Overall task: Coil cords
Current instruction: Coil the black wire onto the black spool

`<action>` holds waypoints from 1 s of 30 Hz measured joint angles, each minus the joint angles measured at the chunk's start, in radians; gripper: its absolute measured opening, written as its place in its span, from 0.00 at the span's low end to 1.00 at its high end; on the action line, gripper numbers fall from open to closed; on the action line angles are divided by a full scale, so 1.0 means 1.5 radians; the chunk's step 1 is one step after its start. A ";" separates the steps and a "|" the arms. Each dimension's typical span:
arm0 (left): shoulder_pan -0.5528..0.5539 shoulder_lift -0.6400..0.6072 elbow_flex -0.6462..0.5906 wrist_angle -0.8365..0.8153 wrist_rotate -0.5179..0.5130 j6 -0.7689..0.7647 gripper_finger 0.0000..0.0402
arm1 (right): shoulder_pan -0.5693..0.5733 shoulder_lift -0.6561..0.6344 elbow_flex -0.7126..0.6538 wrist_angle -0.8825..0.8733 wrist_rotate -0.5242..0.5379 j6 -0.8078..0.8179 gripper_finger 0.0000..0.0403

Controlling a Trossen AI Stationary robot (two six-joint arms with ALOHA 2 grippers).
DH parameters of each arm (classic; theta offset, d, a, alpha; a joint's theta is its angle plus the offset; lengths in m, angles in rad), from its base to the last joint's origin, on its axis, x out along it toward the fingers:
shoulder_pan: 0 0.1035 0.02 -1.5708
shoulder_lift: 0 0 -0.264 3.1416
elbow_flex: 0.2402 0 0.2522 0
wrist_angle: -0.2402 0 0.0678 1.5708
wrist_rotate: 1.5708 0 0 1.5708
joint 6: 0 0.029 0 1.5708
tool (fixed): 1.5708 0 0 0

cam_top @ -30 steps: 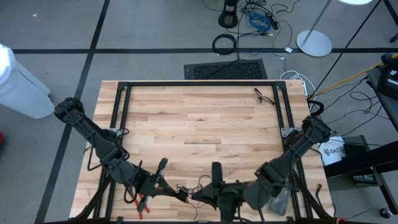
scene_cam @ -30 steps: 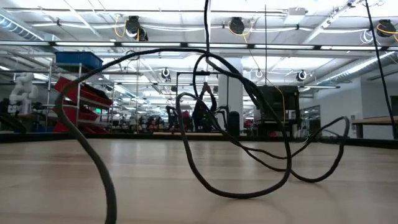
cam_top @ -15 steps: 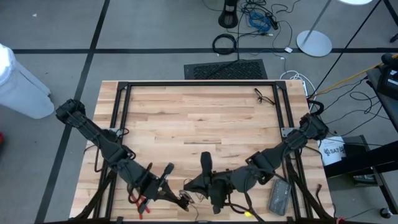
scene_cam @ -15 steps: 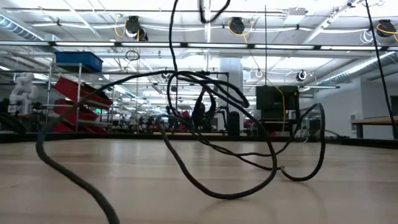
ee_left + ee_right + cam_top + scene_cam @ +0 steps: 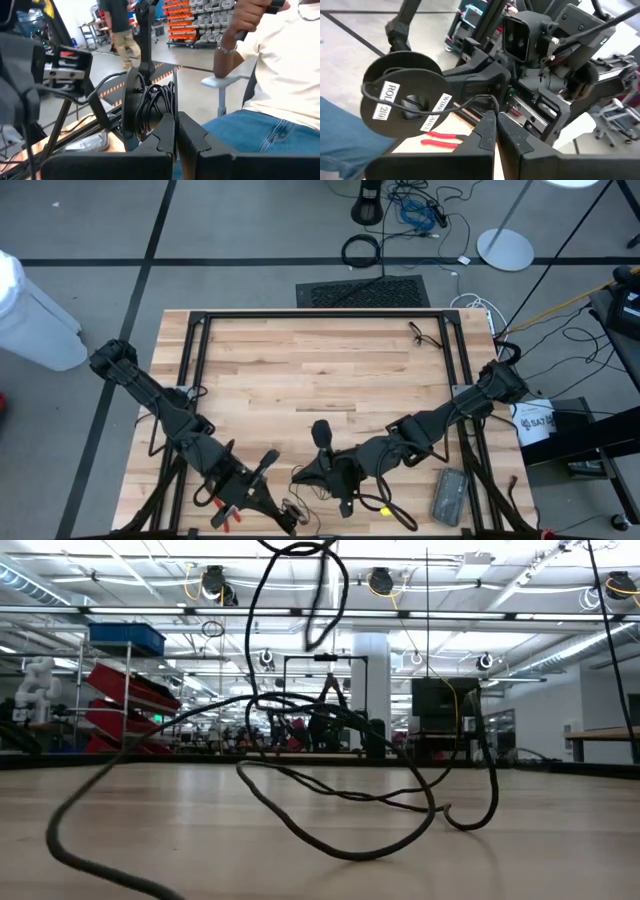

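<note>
At the desk's near edge my left end effector [image 5: 285,515] clenches the spool [image 5: 402,100] while my right end effector [image 5: 495,122], clenched on the cord [image 5: 340,790], has moved a little left and back, away from it, with slack still in loops on the desk [image 5: 300,370]; winding is progressing.

Both arms reach along the table's near edge toward its middle. The left arm runs from its base at the table's left side, elbow bent, down to the left gripper [image 5: 283,513] at the near edge; its fingers [image 5: 167,131] are pressed together. The right arm stretches from its base at the right side, low and nearly straight, to the right gripper [image 5: 300,477] just beside the left one, its fingers [image 5: 487,127] likewise closed.
</note>
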 joint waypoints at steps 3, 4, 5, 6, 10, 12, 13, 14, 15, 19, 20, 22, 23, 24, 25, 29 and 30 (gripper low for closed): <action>-0.002 0.000 0.000 0.004 0.001 0.003 0.02 | -0.004 0.004 0.000 -0.002 -0.013 0.001 0.00; -0.003 0.000 0.000 0.004 0.001 0.005 0.02 | -0.006 0.006 0.000 0.000 -0.013 0.001 0.00; -0.004 0.000 0.000 0.004 0.005 0.005 0.02 | -0.007 0.006 0.000 0.000 -0.013 0.001 0.00; -0.004 0.000 0.000 0.004 0.010 0.004 0.02 | -0.008 0.007 0.000 -0.001 -0.013 0.001 0.00; -0.005 0.000 0.000 0.004 0.017 0.000 0.02 | -0.012 0.007 0.000 0.006 -0.012 -0.008 0.00; -0.005 0.000 0.000 0.004 0.017 -0.001 0.02 | -0.012 0.006 0.000 0.017 -0.011 -0.019 0.00; -0.005 0.000 0.000 0.003 0.017 -0.001 0.02 | -0.012 0.006 0.000 0.024 -0.011 -0.025 0.00; -0.005 0.000 0.000 0.000 0.017 -0.001 0.02 | -0.012 0.006 0.000 0.035 -0.011 -0.031 0.00; -0.005 0.000 0.000 -0.002 0.017 -0.001 0.02 | -0.012 0.005 0.000 0.047 -0.011 -0.040 0.00; -0.003 0.000 0.000 -0.007 0.017 -0.001 0.02 | -0.011 -0.002 0.000 0.071 -0.011 -0.065 0.00; -0.003 0.000 0.000 -0.008 0.016 -0.001 0.02 | -0.011 -0.003 0.000 0.076 -0.012 -0.067 0.00; -0.003 0.000 0.000 -0.012 0.016 -0.001 0.02 | -0.011 -0.003 0.002 0.079 -0.012 -0.073 0.00; -0.003 0.000 0.000 -0.013 0.016 -0.001 0.02 | -0.011 -0.003 0.009 0.075 -0.012 -0.076 0.00; -0.003 0.000 0.000 -0.015 0.014 -0.001 0.02 | -0.011 -0.003 0.013 0.075 -0.013 -0.079 0.00; -0.002 0.000 0.000 -0.016 0.009 -0.001 0.02 | -0.011 -0.003 0.018 0.077 -0.013 -0.082 0.00; 0.005 0.000 0.000 -0.016 -0.002 -0.006 0.02 | -0.011 -0.005 0.023 0.080 -0.013 -0.084 0.00; 0.008 0.000 0.000 -0.017 -0.002 -0.007 0.02 | -0.012 -0.005 0.023 0.079 -0.013 -0.084 0.00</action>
